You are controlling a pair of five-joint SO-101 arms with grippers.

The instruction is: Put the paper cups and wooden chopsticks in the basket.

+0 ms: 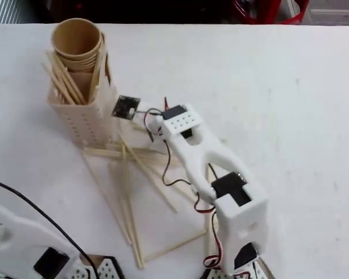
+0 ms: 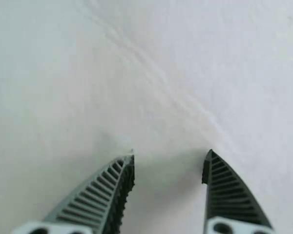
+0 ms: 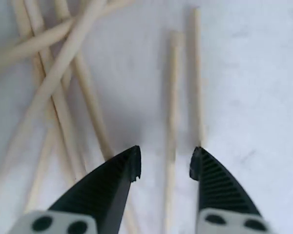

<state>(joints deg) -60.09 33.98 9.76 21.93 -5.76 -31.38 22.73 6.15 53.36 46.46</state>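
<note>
A tall white perforated basket stands at the back left, holding stacked paper cups and several wooden chopsticks. More loose chopsticks lie crossed on the table in front of it. My right arm hangs over this pile, beside the basket. My right gripper is open just above the table, and one chopstick runs between its fingers, with a thinner one alongside. My left gripper is open over bare table with nothing in it. The left arm sits at the front left corner.
A heap of crossed chopsticks lies close to one side of my right gripper. The white table is open to the right of the arm. Red and black wires hang along the right arm.
</note>
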